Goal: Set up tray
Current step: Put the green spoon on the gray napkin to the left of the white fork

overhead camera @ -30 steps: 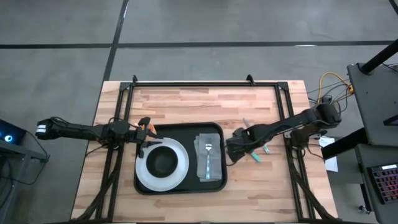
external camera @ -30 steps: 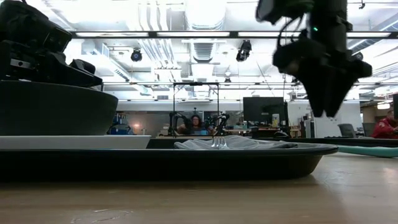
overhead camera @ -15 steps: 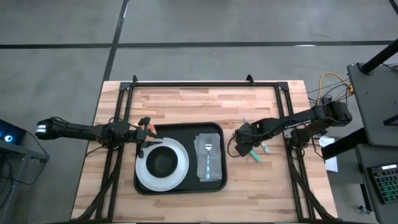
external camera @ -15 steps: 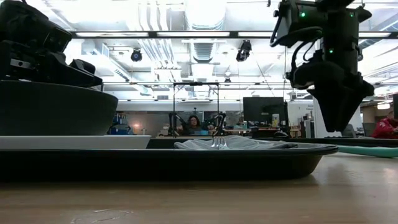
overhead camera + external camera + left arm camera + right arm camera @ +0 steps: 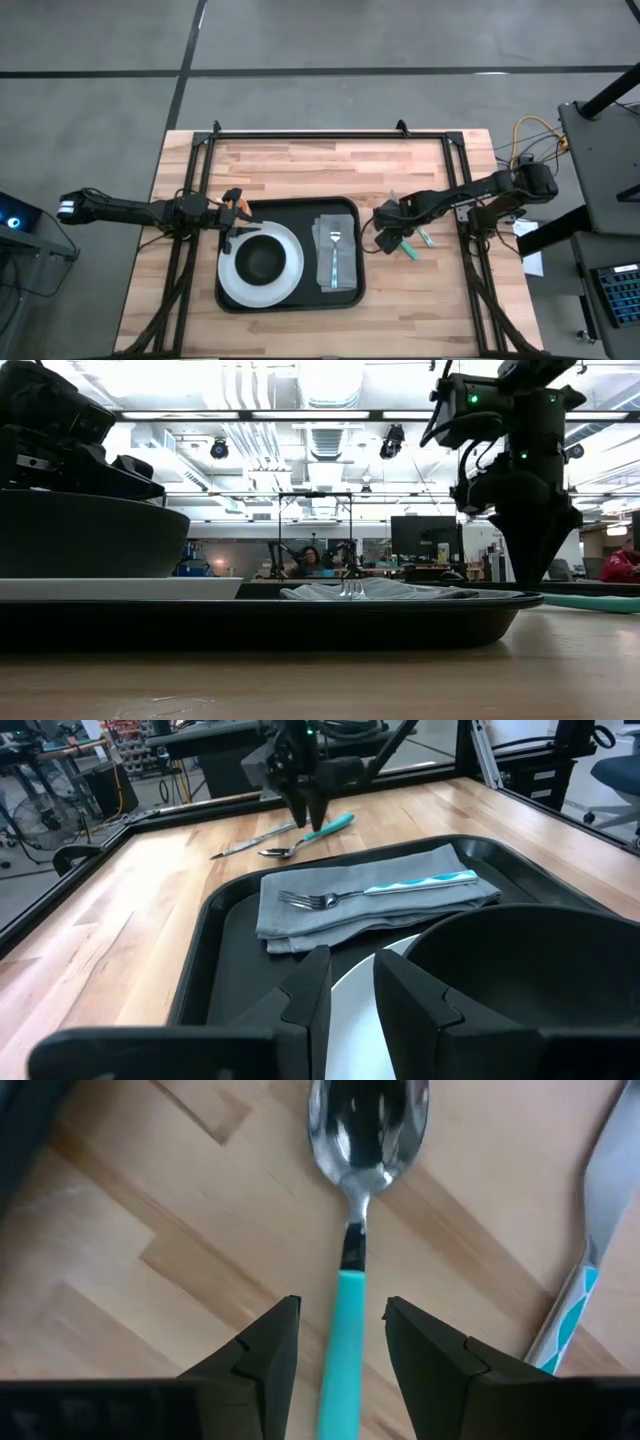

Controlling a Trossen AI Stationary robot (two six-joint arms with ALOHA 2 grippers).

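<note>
While the tray (image 5: 290, 213) sits unchanged, the right gripper (image 5: 340, 1342) has lowered astride the spoon (image 5: 365, 1150).

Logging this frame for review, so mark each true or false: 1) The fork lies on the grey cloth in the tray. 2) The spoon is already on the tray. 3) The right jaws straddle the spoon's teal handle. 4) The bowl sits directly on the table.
1) True: the fork rests on the grey cloth inside the tray.
2) False: the spoon lies on the wooden table, beside the tray.
3) True: the right gripper has open jaws either side of the handle.
4) False: the bowl sits on the white plate in the tray.
</note>
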